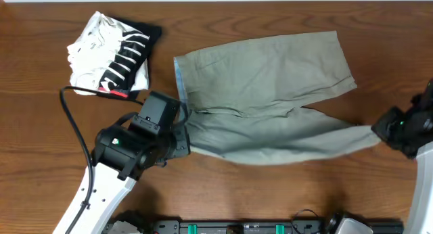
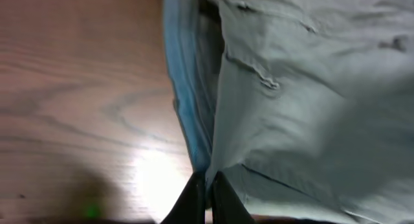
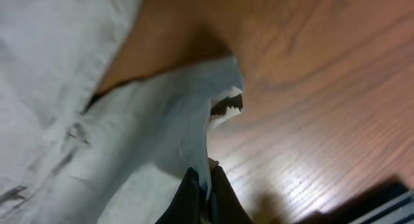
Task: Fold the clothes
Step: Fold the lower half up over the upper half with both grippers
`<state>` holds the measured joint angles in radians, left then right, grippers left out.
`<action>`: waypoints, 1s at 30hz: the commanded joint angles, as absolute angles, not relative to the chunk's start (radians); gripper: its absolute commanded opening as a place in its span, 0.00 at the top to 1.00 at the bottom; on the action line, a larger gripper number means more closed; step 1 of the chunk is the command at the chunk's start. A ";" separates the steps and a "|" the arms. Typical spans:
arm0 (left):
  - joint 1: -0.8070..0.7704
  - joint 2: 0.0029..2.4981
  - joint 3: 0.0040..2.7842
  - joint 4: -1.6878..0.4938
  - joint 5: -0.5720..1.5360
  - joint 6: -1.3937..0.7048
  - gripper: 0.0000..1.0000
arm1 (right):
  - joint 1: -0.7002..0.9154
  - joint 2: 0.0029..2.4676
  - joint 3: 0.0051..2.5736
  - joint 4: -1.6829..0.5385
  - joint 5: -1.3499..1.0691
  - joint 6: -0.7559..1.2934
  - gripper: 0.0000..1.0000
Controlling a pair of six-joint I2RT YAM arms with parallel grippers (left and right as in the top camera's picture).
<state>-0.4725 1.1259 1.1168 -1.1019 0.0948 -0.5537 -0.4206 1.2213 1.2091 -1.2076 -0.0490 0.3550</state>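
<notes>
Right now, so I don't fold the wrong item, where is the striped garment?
Overhead view: the folded black-and-white striped garment lies on the far left side of the table, apart from and just left of the khaki shorts at their waistband end.

Left fingers [image 2: 192,201] and right fingers [image 3: 188,197] are pinched shut.

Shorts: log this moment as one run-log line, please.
left gripper: shut on shorts waistband | right gripper: shut on leg hem | shorts: held up between grippers | striped garment: folded, apart
</notes>
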 commanded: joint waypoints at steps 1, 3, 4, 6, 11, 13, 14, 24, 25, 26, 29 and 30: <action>-0.472 1.154 1.140 -1.069 -0.020 -0.559 0.94 | -0.400 1.246 1.287 -1.205 -0.036 0.331 0.99; -0.466 1.176 1.141 -1.028 -0.023 -0.546 0.94 | -0.385 1.267 1.316 -1.199 -0.061 0.300 0.99; -0.460 1.186 1.141 -1.013 -0.024 -0.544 0.94 | -0.377 1.279 1.329 -1.196 -0.065 0.298 0.99; -0.439 1.207 1.142 -0.981 -0.024 -0.532 0.94 | -0.361 1.303 1.353 -1.191 -0.064 0.298 0.99; -0.369 1.241 1.159 -0.924 -0.025 -0.492 0.94 | -0.343 1.344 1.387 -1.130 -0.064 0.299 0.99; -0.340 1.246 1.181 -0.915 -0.024 -0.483 0.94 | -0.341 1.357 1.388 -1.096 -0.064 0.299 0.99; -0.326 1.248 1.194 -0.905 -0.024 -0.472 0.94 | -0.340 1.362 1.388 -1.082 -0.064 0.299 0.99; -0.282 1.264 1.240 -0.781 -0.023 -0.415 0.94 | -0.306 1.394 1.388 -0.916 -0.094 0.272 0.99; -0.282 1.273 1.240 -0.761 -0.024 -0.415 0.94 | -0.297 1.394 1.388 -0.897 -0.094 0.272 0.99; -0.282 1.282 1.240 -0.741 -0.024 -0.415 0.94 | -0.288 1.396 1.388 -0.878 -0.094 0.272 0.99; -0.282 1.315 1.240 -0.699 -0.041 -0.415 0.94 | -0.264 1.407 1.388 -0.829 -0.094 0.273 0.99; -0.281 1.328 1.240 -0.691 -0.047 -0.416 0.94 | -0.255 1.413 1.388 -0.820 -0.094 0.272 0.99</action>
